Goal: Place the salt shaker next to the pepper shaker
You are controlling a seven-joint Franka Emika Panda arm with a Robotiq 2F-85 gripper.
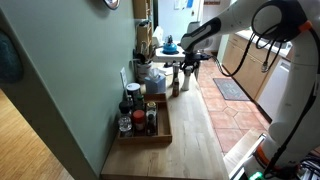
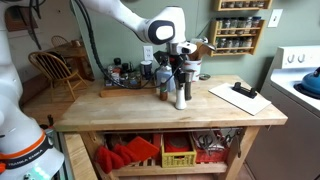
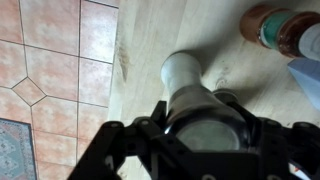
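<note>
In an exterior view, camera high by the wall (image 1: 70, 80), looking along the table (image 1: 195, 130) toward the arm (image 1: 240, 22) at its far end. In an exterior view, lower, mid-distance, square to the table's (image 2: 120, 100) long side. Wrist view: close, straight down past the gripper (image 3: 205, 122) onto table (image 3: 170, 30) and floor (image 3: 50, 60). The 2 exterior views share table and arm.

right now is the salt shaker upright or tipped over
Upright: the salt shaker stands vertical beside the pepper shaker, its top at the hand.

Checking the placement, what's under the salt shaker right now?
Bare wooden tabletop lies under the salt shaker; its own body and the gripper hide whether the base touches.
</note>
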